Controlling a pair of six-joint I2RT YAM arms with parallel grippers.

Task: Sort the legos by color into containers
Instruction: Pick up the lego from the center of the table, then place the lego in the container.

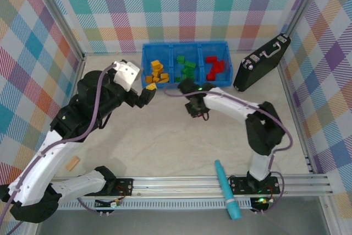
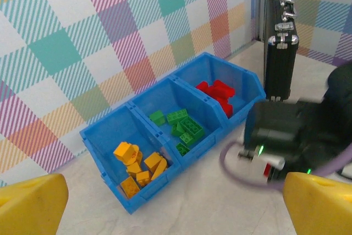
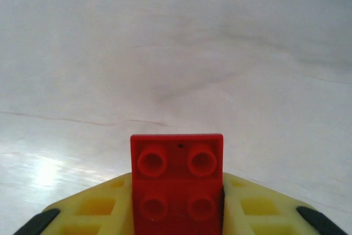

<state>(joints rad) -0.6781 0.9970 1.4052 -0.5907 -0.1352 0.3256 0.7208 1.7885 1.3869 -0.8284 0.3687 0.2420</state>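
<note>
While the left jaws gape empty, the right jaws clamp a red lego (image 3: pixel 177 182)

Both arms are the same build: white shell links, black joint housings.

Left arm (image 1: pixel 60 136): a grey-purple cable (image 1: pixel 98 94) runs loose along it. White boxy block (image 1: pixel 127 74) at the wrist. Black mounting plate (image 1: pixel 118 184) on the rail at the desk's near edge.

Left end effector (image 2: pixel 173 207): fingers (image 2: pixel 30 205) are plain yellow with rounded edges.

Right arm (image 1: pixel 231 103): same type of cable, right cable (image 1: pixel 275 118). Green wrist LED (image 1: pixel 199 87) and green base LED (image 1: pixel 260 197). Seen from the left wrist cam, its wrist housing (image 2: pixel 286 127) is black with a small white-and-red tag (image 2: pixel 273 163).

Right end effector (image 3: pixel 177 191): yellow fingers (image 3: pixel 93 207) with square recessed pockets, black at the outer corners.
</note>
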